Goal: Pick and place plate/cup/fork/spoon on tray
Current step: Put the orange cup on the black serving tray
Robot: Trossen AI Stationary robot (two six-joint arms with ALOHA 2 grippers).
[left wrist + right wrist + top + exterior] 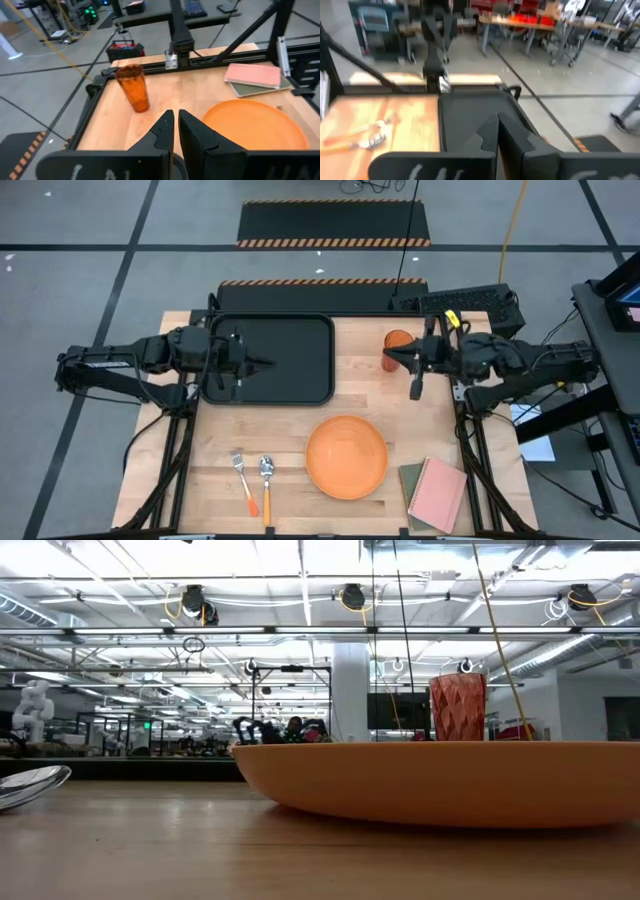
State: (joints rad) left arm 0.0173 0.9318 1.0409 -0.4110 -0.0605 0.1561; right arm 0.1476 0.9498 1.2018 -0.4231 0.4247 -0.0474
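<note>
You're looking at two dark, near-black six-joint arms, built from chunky rounded segments with black cables looped loosely alongside them. The left arm's two-finger gripper (268,364) ends in slim, matte black fingers (165,131) with angular, stepped inner edges (each tapering to a blunt wedge tip). Its wrist housing carries faint white lettering along a flat black bar. The right arm's two-finger gripper (385,355) has the same black moulded fingers (514,131), with pale markings on its housing, and a small yellow tag sits near that arm's wrist.
</note>
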